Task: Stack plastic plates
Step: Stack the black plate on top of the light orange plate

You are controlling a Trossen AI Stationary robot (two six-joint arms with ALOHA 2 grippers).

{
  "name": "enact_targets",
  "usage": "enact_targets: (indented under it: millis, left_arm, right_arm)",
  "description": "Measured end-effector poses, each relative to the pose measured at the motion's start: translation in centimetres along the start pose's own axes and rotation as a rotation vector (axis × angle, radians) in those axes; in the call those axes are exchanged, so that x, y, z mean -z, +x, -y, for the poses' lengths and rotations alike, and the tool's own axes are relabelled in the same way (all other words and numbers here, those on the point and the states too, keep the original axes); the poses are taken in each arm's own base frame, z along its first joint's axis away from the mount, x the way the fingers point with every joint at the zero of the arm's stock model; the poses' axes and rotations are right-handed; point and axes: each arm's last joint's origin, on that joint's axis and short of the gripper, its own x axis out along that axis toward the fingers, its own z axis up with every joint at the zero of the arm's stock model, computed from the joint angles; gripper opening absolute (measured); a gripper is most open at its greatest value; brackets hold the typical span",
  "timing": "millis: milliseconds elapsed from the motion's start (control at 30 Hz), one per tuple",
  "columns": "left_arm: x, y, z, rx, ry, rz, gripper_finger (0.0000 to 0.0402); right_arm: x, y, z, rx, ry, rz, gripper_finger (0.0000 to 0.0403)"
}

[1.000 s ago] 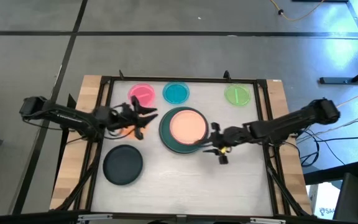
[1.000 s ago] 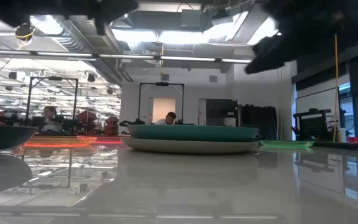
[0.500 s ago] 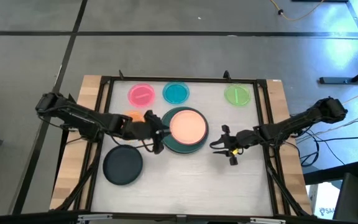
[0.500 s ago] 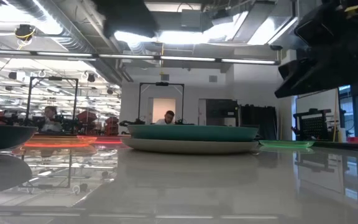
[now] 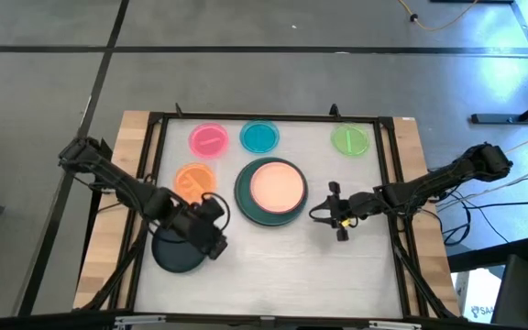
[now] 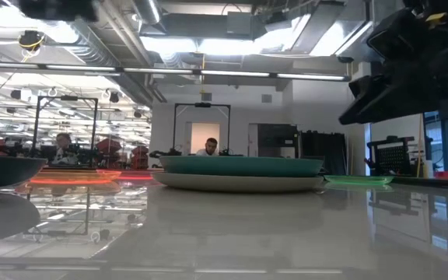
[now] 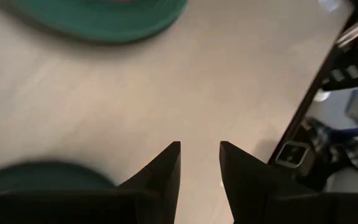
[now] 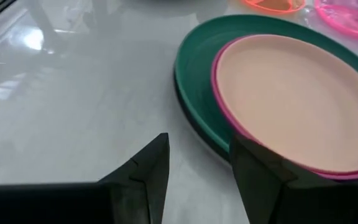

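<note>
A stack (image 5: 270,190) stands at the table's middle: a peach plate (image 8: 297,99) on a magenta one (image 8: 219,102), on a teal one (image 8: 194,68), on a grey one (image 6: 232,183). The pink (image 5: 209,139), blue (image 5: 260,137) and green (image 5: 349,139) small plates lie along the far edge. The orange one (image 5: 194,179) lies left of the stack. The black plate (image 5: 174,252) lies near left. My left gripper (image 5: 216,240) is open and empty above the black plate's right rim. My right gripper (image 5: 331,216) is open and empty, just right of the stack.
A black metal frame (image 5: 401,229) runs around the tabletop. Bare table lies at the near right (image 5: 319,275). In the low view, people and equipment show in the room beyond the table (image 6: 208,148).
My left gripper has swung from over the orange plate, past the stack's left side, toward the near edge, and now hangs over the black plate's right rim. My right gripper has drawn back a little toward the table's right, away from the stack, then kept still.
</note>
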Motion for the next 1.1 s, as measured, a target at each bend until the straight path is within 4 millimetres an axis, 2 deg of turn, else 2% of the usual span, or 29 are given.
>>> enact_targets:
  millis: [200,533,900,1100]
  left_arm:
    - [2.1,2.8,0.2,-0.113,-0.044,-0.15,0.0105]
    - [3.3,7.9,-0.6,-0.308,-0.132,-0.353,0.0105]
    - [3.9,10.8,-1.2,-0.397,-0.101,-0.388,0.0105]
    - [4.1,11.7,-2.0,-0.478,-0.074,-0.406,0.0105]
  right_arm:
    - [0.0,0.0,0.2,0.061,-0.04,-0.002,0.0159]
    - [0.0,0.0,0.2,0.079,-0.05,-0.008,0.0159]
    - [0.1,0.0,0.2,0.08,-0.05,-0.012,0.0159]
    - [0.1,0.0,0.2,0.08,-0.046,-0.012,0.0159]
